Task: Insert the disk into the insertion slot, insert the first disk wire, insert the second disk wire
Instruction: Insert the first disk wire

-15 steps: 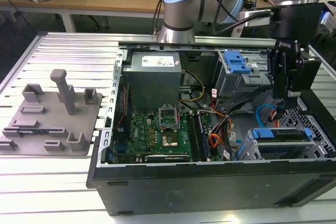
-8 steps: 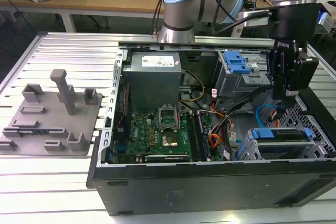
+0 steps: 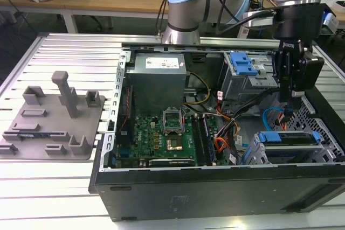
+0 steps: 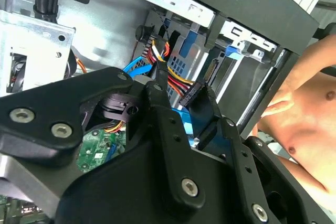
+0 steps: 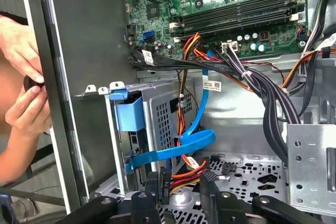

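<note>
**Drive bay, mid-job.** Inside the open computer case (image 3: 215, 197) on the slatted workbench (image 3: 70, 47), my gripper (image 3: 289, 112) hangs over the drive bay. That bay sits in the case corner nearest the camera, on the exterior view's right. The disk (image 3: 288, 138) lies flat in the insertion slot (image 3: 256, 154), its blue carrier level with the perforated grey cage. Judged from that, the first step is done.

In both wrist views a black power connector (image 4: 193, 97) (image 5: 165, 183) sits at my gripper's tip, close behind the cage, trailing red, yellow and black leads. Whether I am clamped on it or only bracketing it, I cannot tell. A flat blue data cable (image 5: 181, 148) loops just beside it above the case floor. Whether its plug is seated in the disk I cannot tell either.

The connector looks like a light, rigid piece of plastic, but its leads are springy and will likely tug it off line. I judge the hold belongs on the plug's flat body, square to the socket, never on the wires. The contacts are probably fragile, and a tilted push could damage them. The blue cable looks soft and would buckle rather than push, so it too wants taking by its hard plug end. The disk is stiff and likely the heaviest piece here, best handled by the carrier's edges.

A person's hands (image 5: 26, 108) rest just outside the case wall.
</note>
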Action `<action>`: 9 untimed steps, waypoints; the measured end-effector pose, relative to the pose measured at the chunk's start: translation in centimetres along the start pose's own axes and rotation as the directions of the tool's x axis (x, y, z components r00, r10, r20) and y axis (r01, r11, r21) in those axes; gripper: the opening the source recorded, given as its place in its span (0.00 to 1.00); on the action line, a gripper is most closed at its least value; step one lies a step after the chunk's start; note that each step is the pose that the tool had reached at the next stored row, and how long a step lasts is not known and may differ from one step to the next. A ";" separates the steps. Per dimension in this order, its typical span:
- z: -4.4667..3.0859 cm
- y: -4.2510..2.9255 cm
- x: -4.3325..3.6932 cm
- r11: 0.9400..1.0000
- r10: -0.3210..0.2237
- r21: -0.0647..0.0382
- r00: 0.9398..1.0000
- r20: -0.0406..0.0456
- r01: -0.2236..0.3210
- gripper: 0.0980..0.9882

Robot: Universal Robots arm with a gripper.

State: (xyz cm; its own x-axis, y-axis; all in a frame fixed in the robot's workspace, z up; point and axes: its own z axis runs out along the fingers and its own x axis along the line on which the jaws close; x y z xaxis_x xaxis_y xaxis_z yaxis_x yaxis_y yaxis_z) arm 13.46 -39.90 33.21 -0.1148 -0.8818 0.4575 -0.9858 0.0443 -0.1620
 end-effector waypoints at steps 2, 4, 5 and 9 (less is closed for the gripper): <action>0.01 0.00 -0.01 1.000 0.000 0.000 1.000 0.000 0.000 0.39; 0.01 0.00 -0.01 1.000 0.000 0.000 1.000 -0.001 0.000 0.37; 0.01 0.00 -0.01 1.000 0.000 0.000 1.000 -0.002 0.000 0.30; 0.02 0.00 -0.01 1.000 -0.001 0.001 1.000 -0.007 0.001 0.08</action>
State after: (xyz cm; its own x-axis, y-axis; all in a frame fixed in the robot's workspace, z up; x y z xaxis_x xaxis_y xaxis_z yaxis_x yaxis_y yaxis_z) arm 13.46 -39.90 33.19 -0.1148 -0.8785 0.4638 -0.9858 0.0431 -0.1624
